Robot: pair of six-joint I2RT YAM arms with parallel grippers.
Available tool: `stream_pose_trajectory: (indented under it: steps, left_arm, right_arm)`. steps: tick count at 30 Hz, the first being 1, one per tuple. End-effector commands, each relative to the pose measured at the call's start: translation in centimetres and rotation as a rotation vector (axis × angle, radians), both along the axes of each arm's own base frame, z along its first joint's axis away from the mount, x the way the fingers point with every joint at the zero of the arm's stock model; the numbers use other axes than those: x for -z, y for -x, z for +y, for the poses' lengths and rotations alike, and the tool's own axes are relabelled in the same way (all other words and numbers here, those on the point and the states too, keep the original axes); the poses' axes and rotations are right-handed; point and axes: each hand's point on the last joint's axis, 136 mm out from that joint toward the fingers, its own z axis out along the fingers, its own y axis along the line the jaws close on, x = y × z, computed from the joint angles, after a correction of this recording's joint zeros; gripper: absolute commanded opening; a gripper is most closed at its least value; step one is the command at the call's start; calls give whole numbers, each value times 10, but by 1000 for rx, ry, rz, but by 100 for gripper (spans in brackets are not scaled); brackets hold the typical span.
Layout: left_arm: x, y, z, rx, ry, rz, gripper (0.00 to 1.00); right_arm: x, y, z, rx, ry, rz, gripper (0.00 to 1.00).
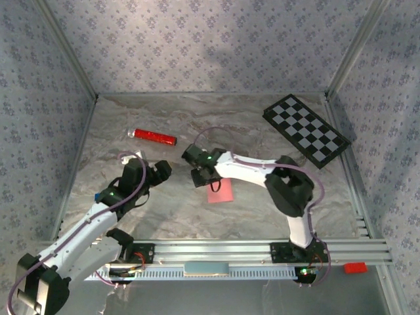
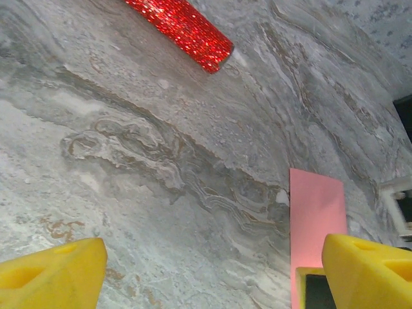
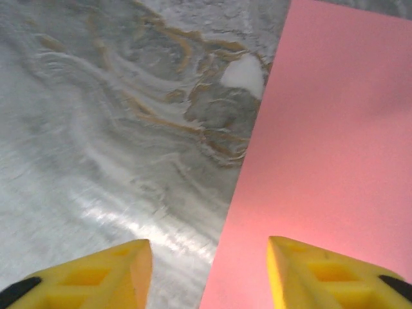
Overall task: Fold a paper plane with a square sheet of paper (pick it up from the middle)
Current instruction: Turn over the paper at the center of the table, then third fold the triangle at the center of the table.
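Note:
The square sheet of paper (image 1: 221, 191) is pink and lies flat on the marbled table near the middle, looking like a narrow rectangle. My right gripper (image 1: 200, 176) hovers just over its far-left edge. In the right wrist view the right gripper (image 3: 209, 277) is open, its yellow fingers (image 3: 96, 277) straddling the long edge of the paper (image 3: 322, 148), with nothing held. My left gripper (image 1: 161, 172) stands to the left of the sheet. In the left wrist view the left gripper (image 2: 215, 277) is wide open over bare table, the paper (image 2: 315, 219) lying by its right finger.
A glittery red cylinder (image 1: 152, 136) lies at the back left of the table, also seen as the red cylinder (image 2: 183, 29) in the left wrist view. A black-and-white checkerboard (image 1: 306, 129) sits at the back right. Patterned walls close in three sides.

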Motion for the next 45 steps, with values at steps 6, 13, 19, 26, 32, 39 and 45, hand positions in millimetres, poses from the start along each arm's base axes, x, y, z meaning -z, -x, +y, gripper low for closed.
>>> stream_pose_trajectory:
  steps: [6,13,19,26,32,39,45]
  left_arm:
    - [11,-9,-40,165,61,71,79]
    - [28,-17,-89,335,155,188,66]
    - [42,-18,-114,397,168,269,58]
    - [53,-16,-136,458,196,342,53]
    - [62,-12,-157,517,260,392,49]
    - [70,-8,-173,565,269,437,48]
    - [82,-6,-184,581,266,478,42]
  right_arm:
    - [-44,-14,-26,123,-613,94,46]
    - [-20,-16,-69,226,-740,174,27]
    - [2,-17,-77,268,-727,229,14]
    - [35,-12,-90,339,-672,277,8]
    - [58,-1,-100,420,-677,314,8]
    - [66,3,-106,492,-682,311,8]
    - [68,5,-108,498,-662,319,7]
